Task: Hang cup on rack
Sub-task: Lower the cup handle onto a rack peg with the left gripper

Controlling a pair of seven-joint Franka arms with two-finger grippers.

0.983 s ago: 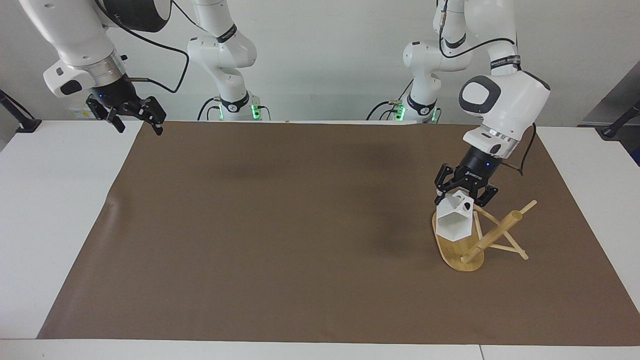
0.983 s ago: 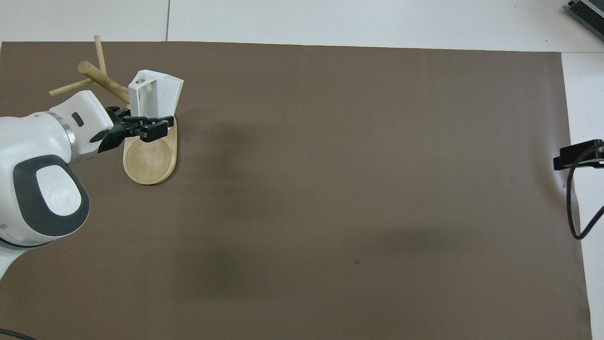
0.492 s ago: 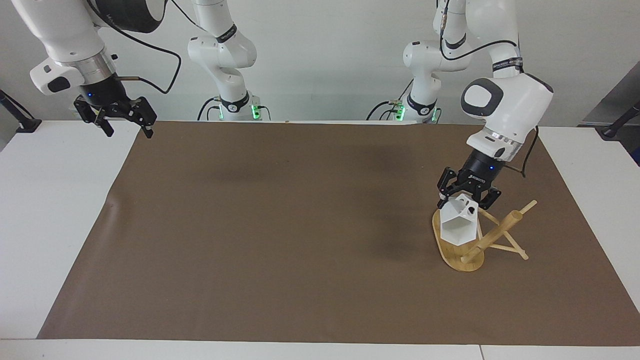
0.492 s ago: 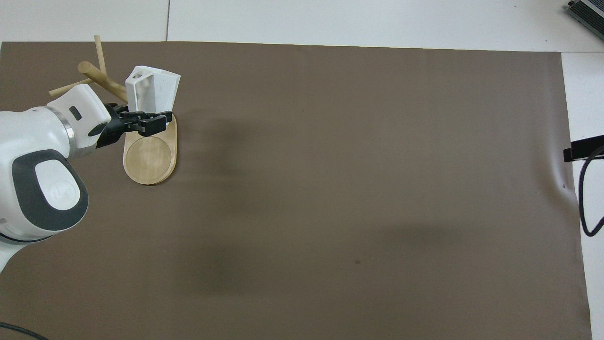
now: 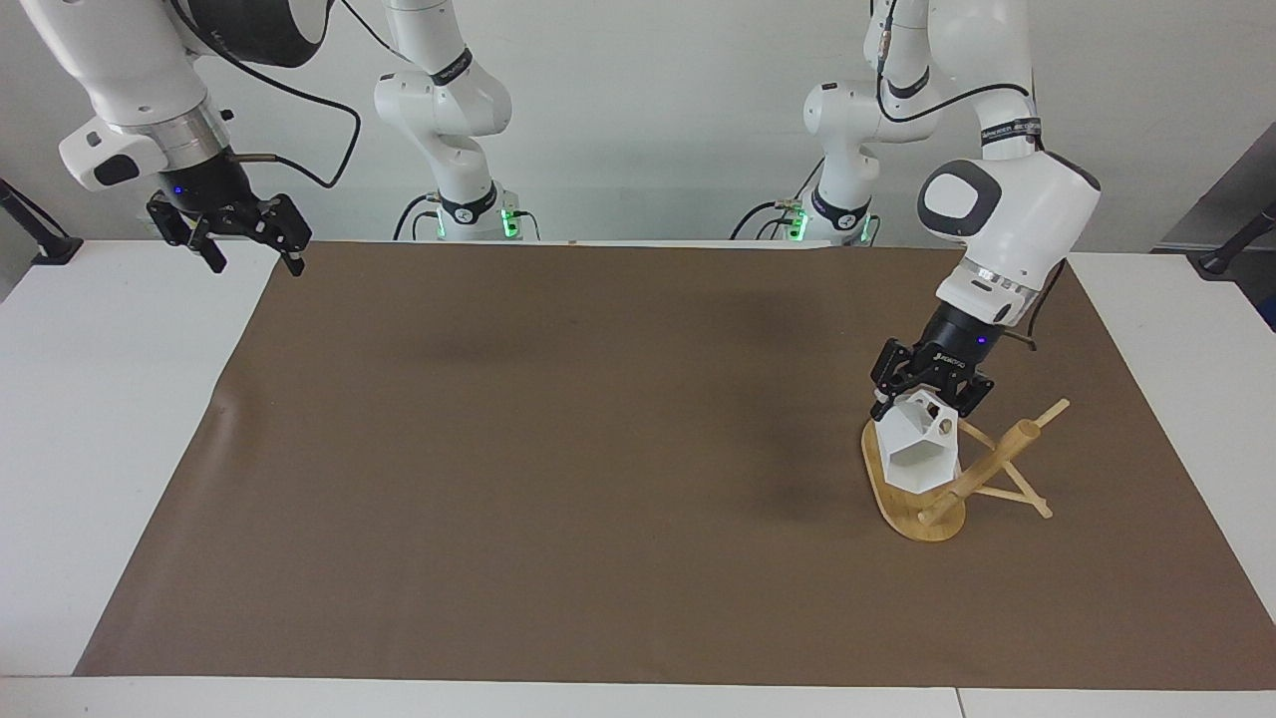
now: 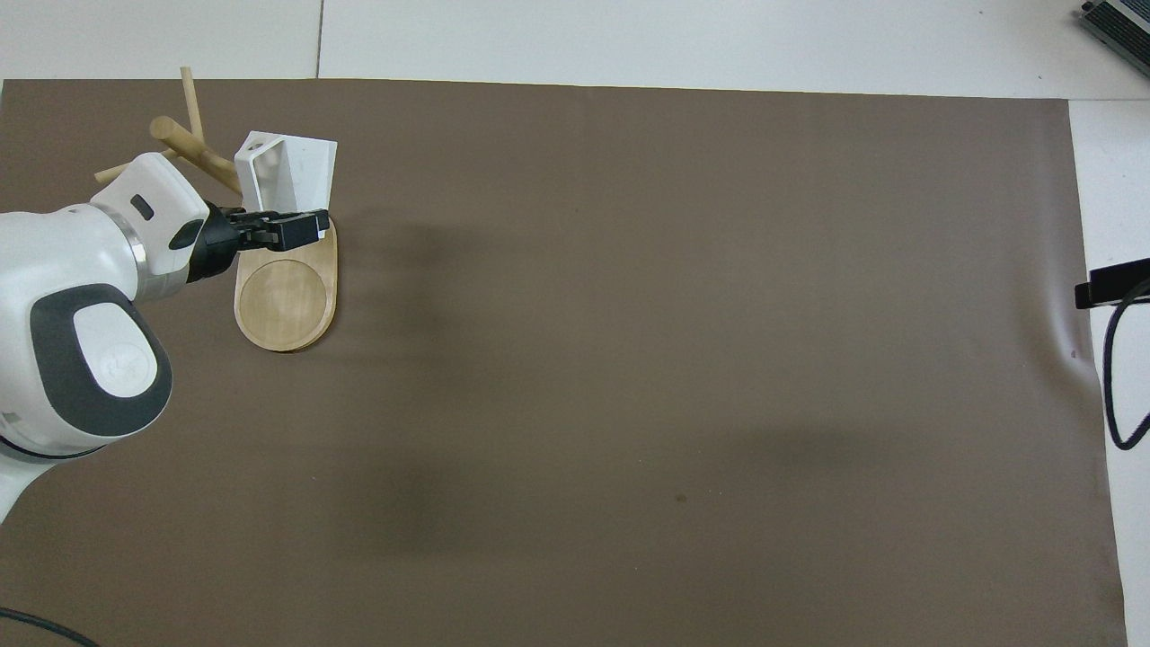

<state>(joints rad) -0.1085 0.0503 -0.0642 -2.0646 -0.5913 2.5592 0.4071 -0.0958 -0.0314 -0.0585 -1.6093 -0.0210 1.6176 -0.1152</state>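
Faceted white cup [image 5: 918,446] clamped in closed jaws, tilted, over oval base of upright bamboo rack [image 5: 982,477].

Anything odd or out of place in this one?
No: the rack stands on its base at the left arm's end of the mat, its post upright. The left gripper holds the cup over its base. The right gripper waits open over the mat's corner near the robots.
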